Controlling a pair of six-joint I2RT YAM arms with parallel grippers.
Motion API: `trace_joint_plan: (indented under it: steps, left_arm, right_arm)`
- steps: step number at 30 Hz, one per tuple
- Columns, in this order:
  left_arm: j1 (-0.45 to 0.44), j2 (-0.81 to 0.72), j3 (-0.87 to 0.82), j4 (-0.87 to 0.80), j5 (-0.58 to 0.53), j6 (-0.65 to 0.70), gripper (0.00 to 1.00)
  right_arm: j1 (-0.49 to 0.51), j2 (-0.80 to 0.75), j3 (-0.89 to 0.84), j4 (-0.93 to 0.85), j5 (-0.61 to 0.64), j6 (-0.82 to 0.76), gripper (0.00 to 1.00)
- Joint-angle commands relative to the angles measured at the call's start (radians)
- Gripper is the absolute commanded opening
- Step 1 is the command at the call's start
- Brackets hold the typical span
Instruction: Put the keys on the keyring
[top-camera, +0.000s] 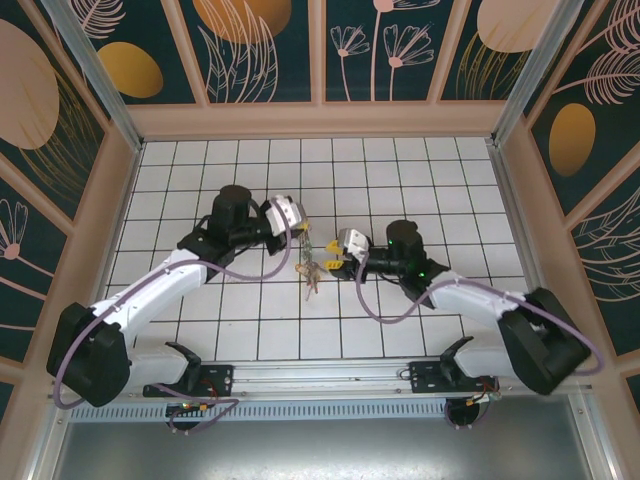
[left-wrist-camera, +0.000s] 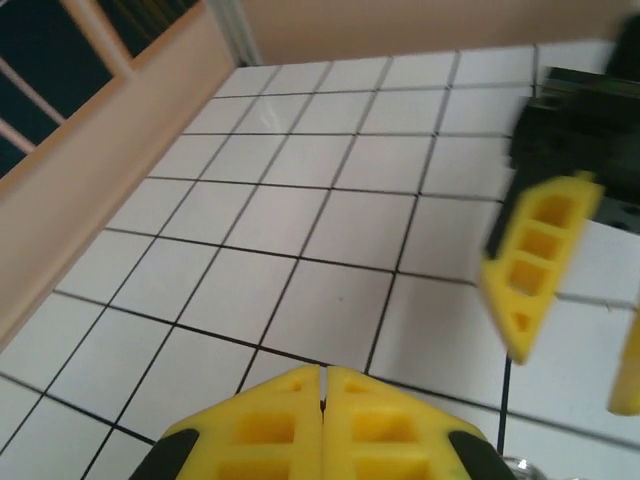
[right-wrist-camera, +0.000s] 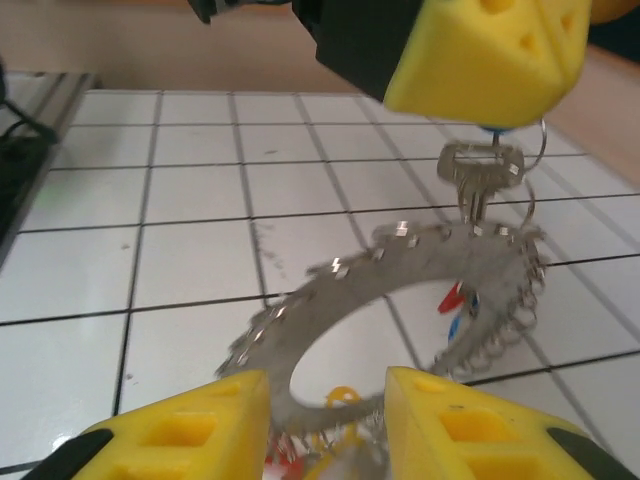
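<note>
Left gripper: yellow fingers pressed together, only a thin seam between them in the left wrist view. From the right wrist view those same fingers come in from above with a sliver of blue at their tips. A pair of small silver metal keys on a thin wire loop hangs straight below. The pinch point itself is hidden, but the bunch hangs from there

Flat grey metal keyring with a wide round hole and small loops all round its rim hangs under those keys, tilted, clear of the white tiled table. More keys dangle off it, with red and blue plastic heads on the far side of the hole and a yellow head at the low edge

Right gripper: jaws spread, ring's lower edge sits in the gap; can't see either finger touching it

Top view: bunch hangs mid-table between the two grippers, right gripper just beside it
</note>
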Motion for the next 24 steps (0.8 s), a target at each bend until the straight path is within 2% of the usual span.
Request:
trace_joint_plan:
  steps: [1, 3, 6, 10, 16, 24]
  left_arm:
    - [0.003, 0.038, 0.137, -0.089, -0.073, -0.244, 0.00]
    - [0.003, 0.079, 0.209, -0.156, -0.106, -0.331, 0.00]
    - [0.003, 0.138, 0.308, -0.237, -0.126, -0.433, 0.00]
    - [0.003, 0.153, 0.349, -0.198, -0.110, -0.572, 0.00]
    - [0.003, 0.141, 0.366, -0.102, -0.110, -0.736, 0.00]
    - [0.003, 0.070, 0.248, 0.109, -0.146, -0.964, 0.00]
  right_arm:
    - [0.003, -0.137, -0.018, 0.026, 0.108, 0.045, 0.35]
    - [0.006, -0.205, -0.016, -0.038, 0.125, 0.061, 0.36]
    - [0.016, -0.283, -0.006, -0.084, 0.215, 0.190, 0.36]
    - [0.105, -0.320, -0.011, -0.082, 0.284, 0.248, 0.34]
    - [0.211, -0.230, -0.044, 0.129, 0.381, 0.366, 0.44]
    - [0.224, -0.060, -0.006, 0.280, 0.503, 0.362, 0.52]
